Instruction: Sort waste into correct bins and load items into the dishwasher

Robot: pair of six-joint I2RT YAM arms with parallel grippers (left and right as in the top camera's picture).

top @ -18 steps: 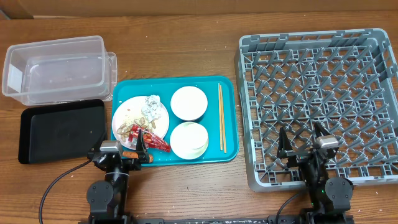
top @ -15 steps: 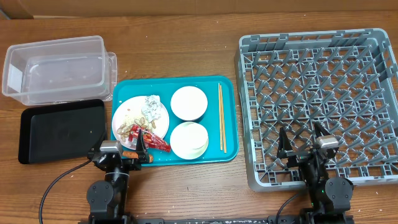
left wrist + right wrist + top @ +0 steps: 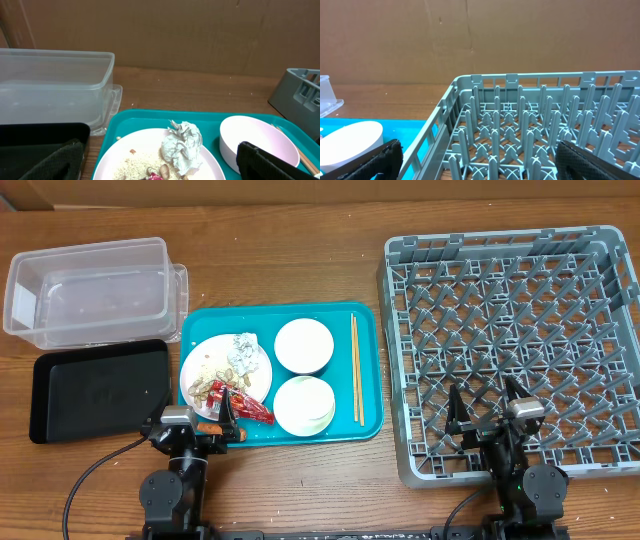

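Viewing the worktop (image 3: 300, 270) from its near edge outward, we meet the left gripper (image 3: 193, 423) first. It hangs over the near-left corner of the teal tray (image 3: 340, 426), its jaws apart and clamped on nothing. The right gripper (image 3: 483, 415), jaws likewise apart, hangs well to the right of the teal tray, over the near edge of the grey dish rack (image 3: 510, 330). That rack stands just right of the tray.

Inside the tray, at its near left, we find the red wrapper (image 3: 245, 405) lying across the near rim of the white plate (image 3: 205, 360). Beige food scraps (image 3: 205, 388) lie beside it on the plate. The foil ball (image 3: 241, 350) rests on the plate's far side, against rice grains (image 3: 137, 162).

Two white bowls occupy the tray's middle, the near bowl (image 3: 304, 405) just in front of the far bowl (image 3: 303, 345). The wooden chopsticks (image 3: 356, 370) lie side by side along the tray's right side, running near to far.

Just left of the teal tray sits the black tray (image 3: 95, 390). The clear tub (image 3: 90, 290) stands beyond it, off the teal tray's far-left corner.
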